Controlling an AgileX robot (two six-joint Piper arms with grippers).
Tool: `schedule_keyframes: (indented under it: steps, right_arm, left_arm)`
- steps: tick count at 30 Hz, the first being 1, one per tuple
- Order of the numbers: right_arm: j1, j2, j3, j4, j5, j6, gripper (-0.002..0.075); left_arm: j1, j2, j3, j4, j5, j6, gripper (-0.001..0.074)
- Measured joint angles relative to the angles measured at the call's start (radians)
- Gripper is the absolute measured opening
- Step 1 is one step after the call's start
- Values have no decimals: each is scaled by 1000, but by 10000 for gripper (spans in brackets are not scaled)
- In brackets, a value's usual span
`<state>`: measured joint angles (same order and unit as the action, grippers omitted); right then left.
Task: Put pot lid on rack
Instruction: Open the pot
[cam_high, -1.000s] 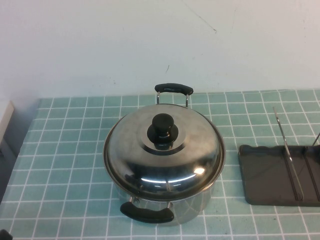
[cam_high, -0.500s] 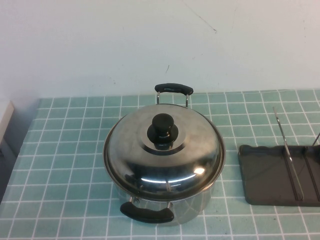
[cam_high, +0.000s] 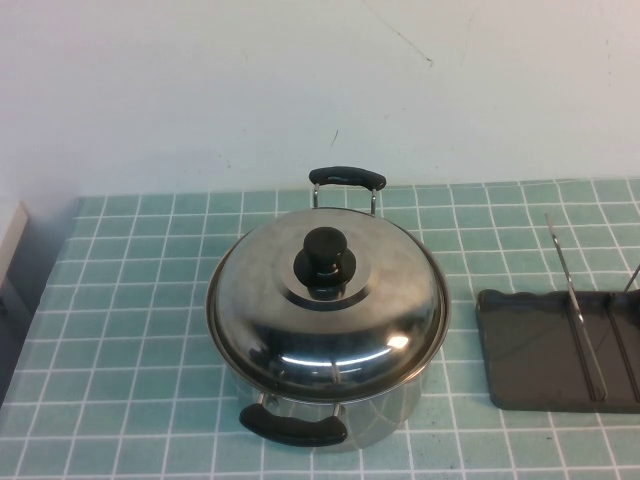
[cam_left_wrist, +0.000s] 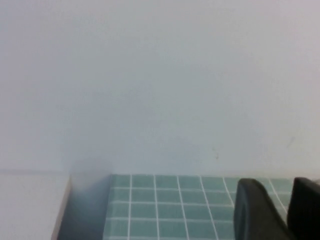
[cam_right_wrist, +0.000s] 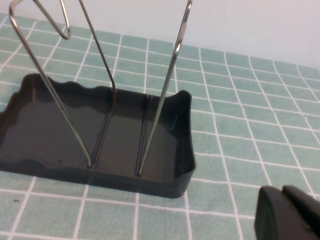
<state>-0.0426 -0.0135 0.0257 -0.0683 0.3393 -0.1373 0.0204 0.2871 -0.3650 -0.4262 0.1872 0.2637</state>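
The pot lid (cam_high: 350, 320), a shiny domed steel lid with a black knob (cam_high: 324, 262), sits on the steel pot (cam_high: 385, 420) at the middle of the table. The rack (cam_high: 535, 355), a dark grey tray with thin upright wire dividers (cam_high: 572, 300), stands at the right edge; it also shows in the right wrist view (cam_right_wrist: 60, 135). Neither gripper shows in the high view. My left gripper (cam_left_wrist: 286, 192) is empty, its fingers a narrow gap apart, facing the wall over the table's far left edge. My right gripper (cam_right_wrist: 282, 192) is shut and empty, beside the rack's end.
The pot has two black handles, one at the back (cam_high: 347, 178) and one at the front (cam_high: 293, 428). The table has a teal tiled cover (cam_high: 130, 300). A white wall stands behind it. The table's left edge (cam_left_wrist: 65, 210) drops off beside a pale surface.
A small dark shape at the bottom left corner of the high view a second ago is out of view now. The pot, lid and rack have not moved.
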Motion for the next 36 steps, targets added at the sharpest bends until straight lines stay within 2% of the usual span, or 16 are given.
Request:
schedule_keyframes:
  steps: [3,6,8,10,14,18,24,31,36]
  right_arm:
    - [0,0,0,0,0,0,-3]
    - [0,0,0,0,0,0,-3]
    - [0,0,0,0,0,0,-3]
    - [0,0,0,0,0,0,-3]
    - [0,0,0,0,0,0,-3]
    - [0,0,0,0,0,0,-3]
    - [0,0,0,0,0,0,-3]
    - [0,0,0,0,0,0,-3]
    - [0,0,0,0,0,0,-3]
  left_arm:
    - [-40,49,-12,207,-122,-237,258]
    - [-118,96,-13,360,-197,-433,428]
    - [-181,138,-13,458,-243,-532,516]
    - [-242,184,-13,573,-305,-611,559]
    - [-367,337,-14,764,-495,-730,586]
    - [-446,522,-43,797,-601,-745,592]
    - [-462,828,-147,824,-835,-745,594]
    - [-462,1147,-262,851,-1005,-748,594]
    - [-464,1293,-302,869,-1097,-760,594]
